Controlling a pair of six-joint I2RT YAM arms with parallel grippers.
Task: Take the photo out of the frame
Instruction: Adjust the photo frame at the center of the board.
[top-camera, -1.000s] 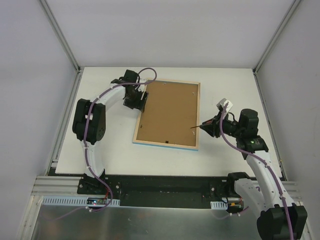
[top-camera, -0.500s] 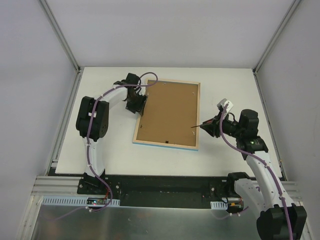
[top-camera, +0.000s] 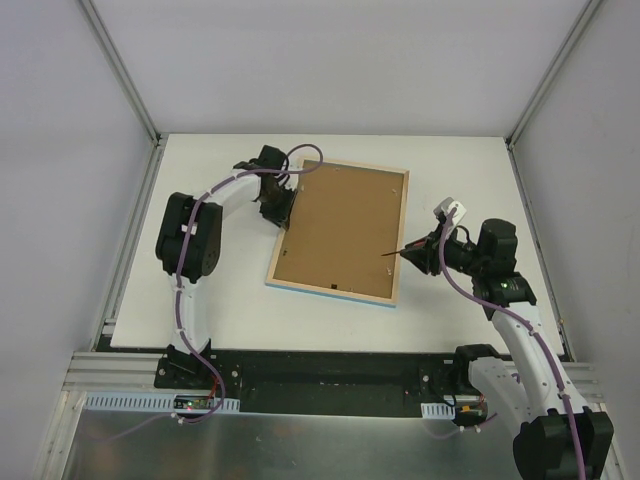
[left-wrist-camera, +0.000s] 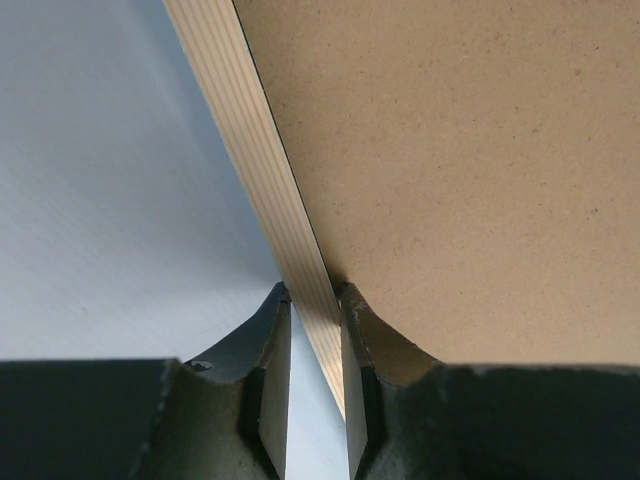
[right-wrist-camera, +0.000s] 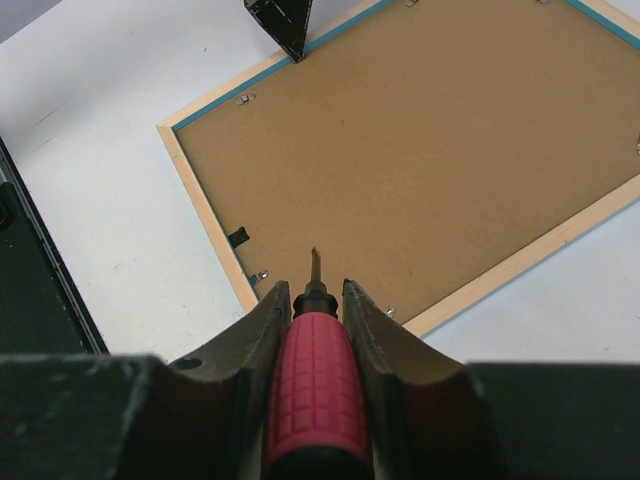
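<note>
The photo is hidden from me: the frame (top-camera: 340, 230) lies back up on the surface (top-camera: 450, 170), and its brown board (right-wrist-camera: 430, 150) covers whatever sits inside. The frame rests near the middle of the surface, its long sides running away from me and leaning a little to the right. A thin turquoise line shows along its near edge.

A second ago the frame sat slightly squarer. Its far right corner has since swung a touch to the right, and the near edge is skewed a bit more.

My left end effector (left-wrist-camera: 315, 300) has changed most. A second ago it stood wide beside the frame's left side, about halfway along it. Now it has narrowed onto the pale wood rim (left-wrist-camera: 270, 200) there, one finger outside on the surface side and one inside on the board, both pressed against the wood. My left arm has drawn in closer to the frame with it.

My right end effector (right-wrist-camera: 313, 290) has not moved. It is clamped on the red handle of the screwdriver (right-wrist-camera: 315, 390), at the frame's right side. The blade tip points over the board just inside the right rim, near a small metal tab (right-wrist-camera: 260, 275). I cannot tell whether the tip touches the board.
</note>
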